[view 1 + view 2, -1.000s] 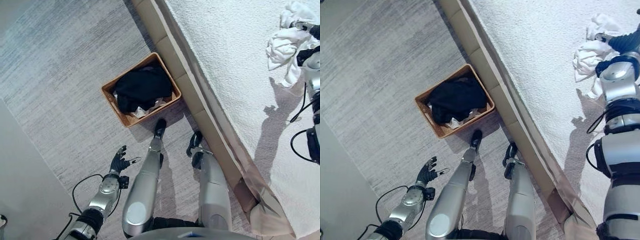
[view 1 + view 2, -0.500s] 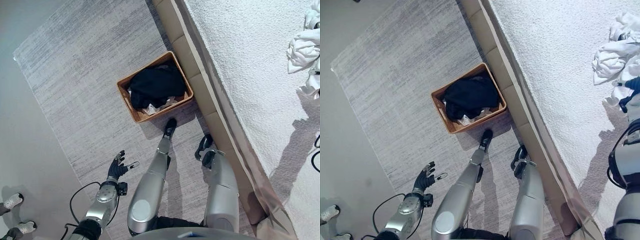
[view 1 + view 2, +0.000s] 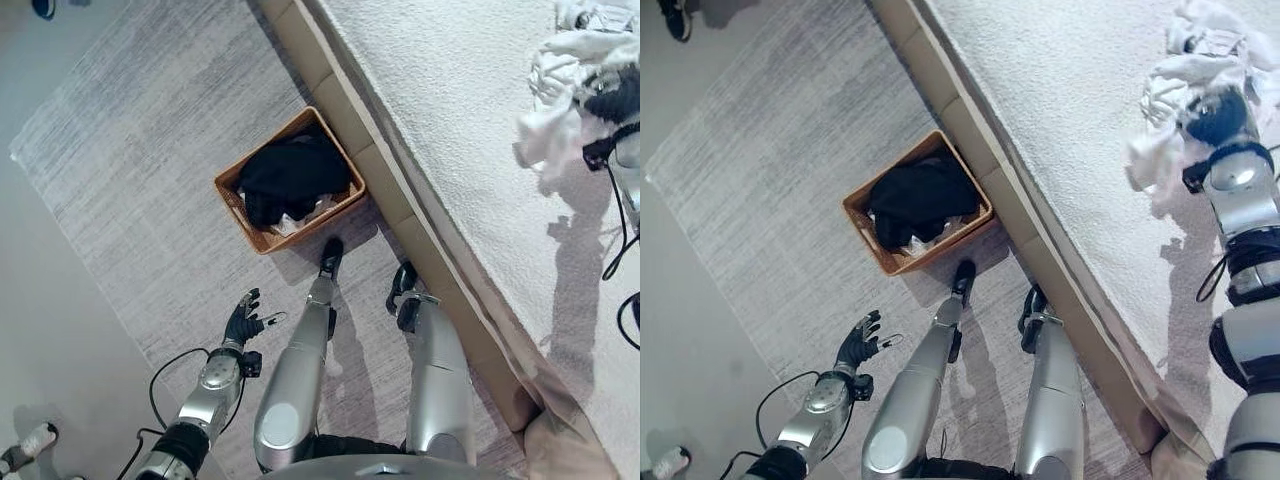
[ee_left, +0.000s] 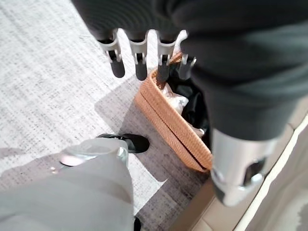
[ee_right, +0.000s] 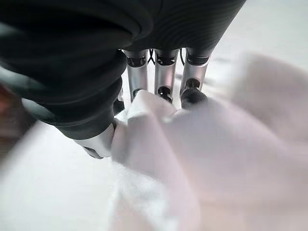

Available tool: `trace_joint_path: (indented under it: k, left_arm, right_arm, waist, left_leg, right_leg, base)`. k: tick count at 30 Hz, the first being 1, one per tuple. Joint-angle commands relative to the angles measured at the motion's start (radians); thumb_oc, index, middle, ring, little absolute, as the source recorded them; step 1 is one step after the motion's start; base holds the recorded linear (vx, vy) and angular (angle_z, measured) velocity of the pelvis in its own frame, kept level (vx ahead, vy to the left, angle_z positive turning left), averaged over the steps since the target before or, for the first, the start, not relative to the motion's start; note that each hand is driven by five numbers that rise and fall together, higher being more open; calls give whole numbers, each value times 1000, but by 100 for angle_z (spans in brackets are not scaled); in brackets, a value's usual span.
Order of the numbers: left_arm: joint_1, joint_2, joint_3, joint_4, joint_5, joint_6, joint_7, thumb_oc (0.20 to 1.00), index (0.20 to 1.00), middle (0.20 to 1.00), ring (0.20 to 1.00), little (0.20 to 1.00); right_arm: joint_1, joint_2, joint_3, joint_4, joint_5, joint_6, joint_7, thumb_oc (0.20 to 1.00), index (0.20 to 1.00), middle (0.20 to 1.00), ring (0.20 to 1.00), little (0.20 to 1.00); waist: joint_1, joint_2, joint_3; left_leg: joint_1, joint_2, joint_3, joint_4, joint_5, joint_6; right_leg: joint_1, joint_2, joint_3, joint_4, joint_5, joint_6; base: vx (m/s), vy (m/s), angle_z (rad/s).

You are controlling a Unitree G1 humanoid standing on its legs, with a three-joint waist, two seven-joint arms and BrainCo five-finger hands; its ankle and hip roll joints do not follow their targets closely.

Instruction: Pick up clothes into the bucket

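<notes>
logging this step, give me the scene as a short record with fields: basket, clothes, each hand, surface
basket: brown woven basket on the grey rug, beside the bed edge
in basket: black garment over something white
clothes left: white clothes bunched on the white bed
right hand: right hand in the white clothes, cloth between thumb and fingers
left hand: left hand open, low over the rug, holding nothing

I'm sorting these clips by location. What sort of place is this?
Probably a bedroom: a bed with a white textured cover and a padded tan base, a grey rug beside it, and a woven basket of dark clothes on the rug. White clothes lie on the bed at the right hand.
</notes>
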Motion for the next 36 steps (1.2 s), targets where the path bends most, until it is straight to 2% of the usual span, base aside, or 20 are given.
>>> trace_joint_path:
  k: [1,6,9,12,15,18,22,24,25,28,29,32,36]
  left_arm:
    - [44,14,13,39,24,-35,37,1000,1000,1000,1000,1000]
    - [31,19,30,60,47,-39,52,1000,1000,1000,1000,1000]
    - [31,27,39,56,61,-40,54,1000,1000,1000,1000,1000]
    - [34,32,50,48,63,-41,56,1000,1000,1000,1000,1000]
    - [45,56,74,-38,64,-51,45,1000,1000,1000,1000,1000]
    - [42,80,81,-105,59,-60,35,1000,1000,1000,1000,1000]
    - [20,152,93,-271,37,-73,-7,1000,1000,1000,1000,1000]
    - [-17,220,91,-401,39,-79,-37,1000,1000,1000,1000,1000]
    - [-17,220,93,-402,39,-78,-37,1000,1000,1000,1000,1000]
    - [-119,271,55,-473,46,-75,-58,1000,1000,1000,1000,1000]
    - [-199,291,21,-517,46,-68,-68,1000,1000,1000,1000,1000]
    - [-274,293,-14,-527,50,-57,-69,1000,1000,1000,1000,1000]
    - [-431,296,-119,-493,115,-17,-95,1000,1000,1000,1000,1000]
  right_arm:
    - [-5,-88,-49,-53,11,-85,-105,200,200,200,200,200]
    - [92,-105,-199,-259,-25,-116,-180,200,200,200,200,200]
    - [162,-109,-292,-352,-54,-128,-214,200,200,200,200,200]
    - [194,-109,-327,-396,-70,-134,-221,200,200,200,200,200]
    - [301,-86,-426,-495,-92,-146,-225,200,200,200,200,200]
    - [339,-75,-444,-523,-92,-148,-210,200,200,200,200,200]
    - [384,-61,-423,-553,-62,-147,-139,200,200,200,200,200]
    - [385,-61,-376,-542,-29,-138,-78,200,200,200,200,200]
    - [382,-61,-374,-540,-29,-139,-78,200,200,200,200,200]
    - [342,-61,-288,-521,-4,-120,-18,200,200,200,200,200]
    - [312,-59,-229,-512,12,-104,23,200,200,200,200,200]
    - [292,-53,-182,-506,28,-90,52,200,200,200,200,200]
    - [251,-35,-96,-510,63,-58,120,200,200,200,200,200]
  waist:
    - [-26,-42,-9]
    - [-53,-60,-9]
    - [-61,-69,-32]
    - [-65,-72,-49]
    - [-71,-84,-104]
    - [-74,-88,-130]
    - [-87,-101,-197]
    - [-97,-112,-240]
    - [-98,-111,-242]
    - [-114,-127,-295]
    - [-123,-139,-328]
    - [-130,-146,-357]
    - [-148,-154,-408]
  left_leg:
    - [33,6,7,53,-58,12]
    - [107,8,22,38,-68,16]
    - [150,7,30,28,-77,19]
    - [170,7,33,27,-84,22]
    - [244,3,41,10,-101,25]
    - [275,5,39,-9,-98,26]
    - [346,20,54,-61,-99,24]
    - [401,32,71,-88,-110,22]
    - [398,32,71,-91,-103,23]
    - [447,43,94,-117,-116,24]
    - [480,51,111,-125,-130,22]
    - [506,57,125,-135,-134,22]
    - [561,69,157,-153,-149,21]
  right_leg:
    - [103,-12,32,-77,50,80]
    - [190,-8,36,-134,74,90]
    - [250,-7,37,-182,92,99]
    - [274,-7,39,-198,99,103]
    - [367,-15,28,-245,109,115]
    - [402,-14,23,-272,118,120]
    - [474,-11,17,-333,131,130]
    - [523,-2,20,-373,134,138]
    - [522,-1,19,-380,143,138]
    - [568,15,32,-429,153,146]
    - [599,23,41,-451,155,152]
    - [626,29,48,-480,167,155]
    - [676,40,68,-523,178,160]
  base:
    - [-8,49,-14]
    - [4,51,-7]
    - [43,54,-13]
    - [57,57,-9]
    - [87,85,-5]
    - [81,59,-2]
    - [94,46,-4]
    - [108,45,-7]
    - [100,27,-11]
    - [113,17,-12]
    - [125,10,-16]
    - [102,2,-33]
    - [79,7,-20]
